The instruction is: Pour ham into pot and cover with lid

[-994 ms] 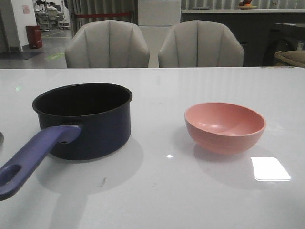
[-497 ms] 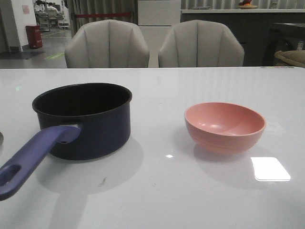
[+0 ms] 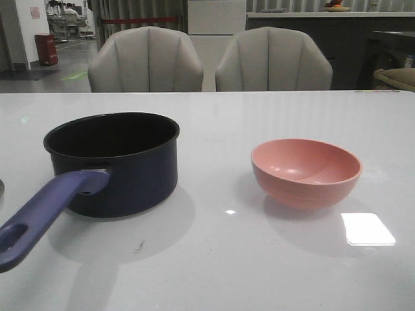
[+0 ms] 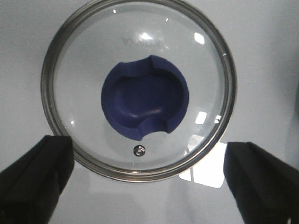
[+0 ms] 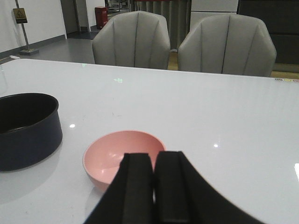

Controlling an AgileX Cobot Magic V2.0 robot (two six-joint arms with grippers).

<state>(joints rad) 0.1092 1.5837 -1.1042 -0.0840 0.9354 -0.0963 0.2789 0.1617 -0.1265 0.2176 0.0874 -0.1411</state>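
The dark navy pot stands on the left of the white table, its purple-blue handle pointing to the near left. It also shows in the right wrist view. A pink bowl stands to its right. No ham shows in any view. The glass lid with its steel rim and navy knob lies flat on the table in the left wrist view. My left gripper hangs open above the lid's near edge, holding nothing. My right gripper is shut and empty, well back from the bowl.
Two grey chairs stand behind the table's far edge. A bright light patch lies on the table near the bowl. Neither arm shows in the front view.
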